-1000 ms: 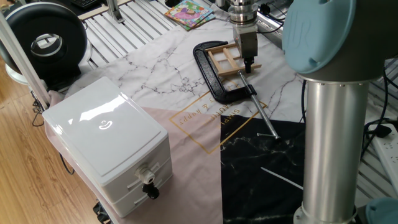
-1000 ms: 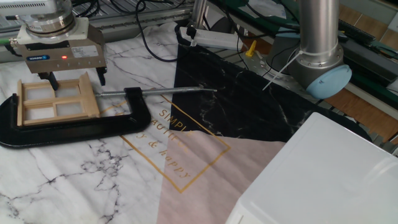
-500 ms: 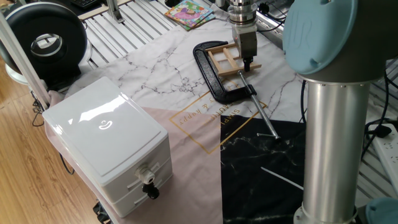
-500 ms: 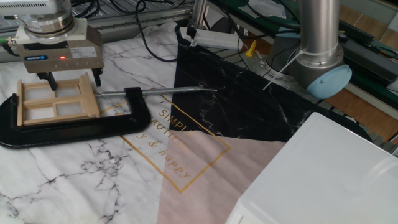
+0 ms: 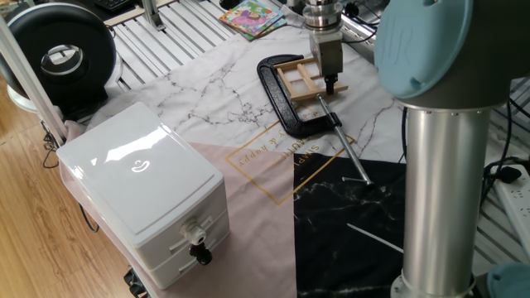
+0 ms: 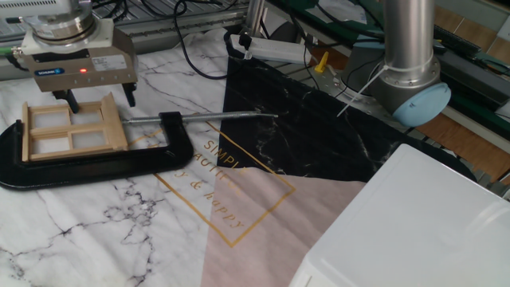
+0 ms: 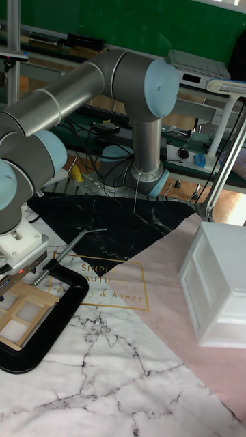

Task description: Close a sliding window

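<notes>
Fingers (image 6: 100,100) slightly shifted, spread wide; sliding window (image 6: 72,131) light-wood, clamp-held, four-paned.

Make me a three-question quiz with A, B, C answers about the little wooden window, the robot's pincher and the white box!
1. Where is the sliding window?
A. Inside the black C-clamp
B. On top of the white drawer box
C. On the wooden floor

2. What colour is the drawer box?
A. Red
B. White
C. Green

3. How is the gripper right now?
A. Shut flat
B. Open, fingers apart
C. Holding a book

Answers:
1. A, the clamp's black frame wraps round the wooden window.
2. B, its top and drawers are all white.
3. B, two dark fingers hang apart over the window's far edge.
</notes>
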Robot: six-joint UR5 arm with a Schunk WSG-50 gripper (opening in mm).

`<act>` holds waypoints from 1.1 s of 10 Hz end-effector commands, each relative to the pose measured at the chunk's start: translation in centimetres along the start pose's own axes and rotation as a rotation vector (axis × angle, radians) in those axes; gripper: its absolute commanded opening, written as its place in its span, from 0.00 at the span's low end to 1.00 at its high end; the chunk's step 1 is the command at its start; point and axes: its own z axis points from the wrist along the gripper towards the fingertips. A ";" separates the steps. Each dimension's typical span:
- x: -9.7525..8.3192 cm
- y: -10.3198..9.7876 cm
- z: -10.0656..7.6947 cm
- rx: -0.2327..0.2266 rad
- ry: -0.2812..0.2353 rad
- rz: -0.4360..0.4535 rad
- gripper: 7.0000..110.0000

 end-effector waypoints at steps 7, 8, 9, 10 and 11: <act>-1.1 -0.7 0.7 -0.009 -0.030 -0.005 0.79; -1.3 -0.9 0.9 -0.005 -0.032 -0.008 0.79; -1.4 -1.0 0.9 -0.003 -0.034 -0.011 0.79; -1.4 -1.1 0.9 0.002 -0.033 -0.013 0.79; -1.5 -1.2 0.8 0.005 -0.034 -0.017 0.79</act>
